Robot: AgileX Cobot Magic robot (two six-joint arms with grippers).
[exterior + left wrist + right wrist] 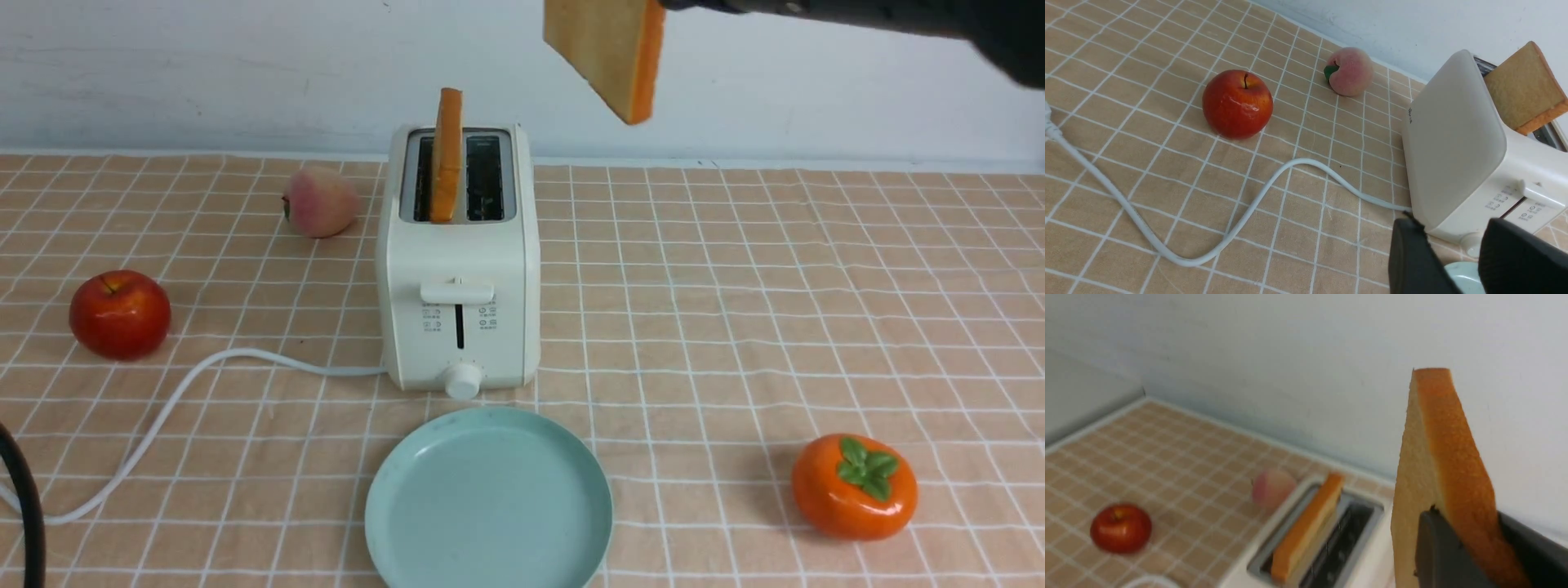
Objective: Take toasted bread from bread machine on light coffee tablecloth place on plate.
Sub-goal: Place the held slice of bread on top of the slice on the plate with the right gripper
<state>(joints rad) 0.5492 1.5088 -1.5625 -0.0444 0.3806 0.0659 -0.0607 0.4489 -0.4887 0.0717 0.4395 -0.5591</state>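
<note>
Toasted bread [446, 155] upright in bread machine [457, 269], left slot [423, 175].

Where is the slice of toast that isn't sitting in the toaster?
Front view: the toast slice is in the air at the top, right of centre, pinched by the right claw, above and right of the toaster.

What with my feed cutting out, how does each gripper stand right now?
Left gripper: open, holding nothing.
Right gripper: shut on a slice of toasted bread.
</note>
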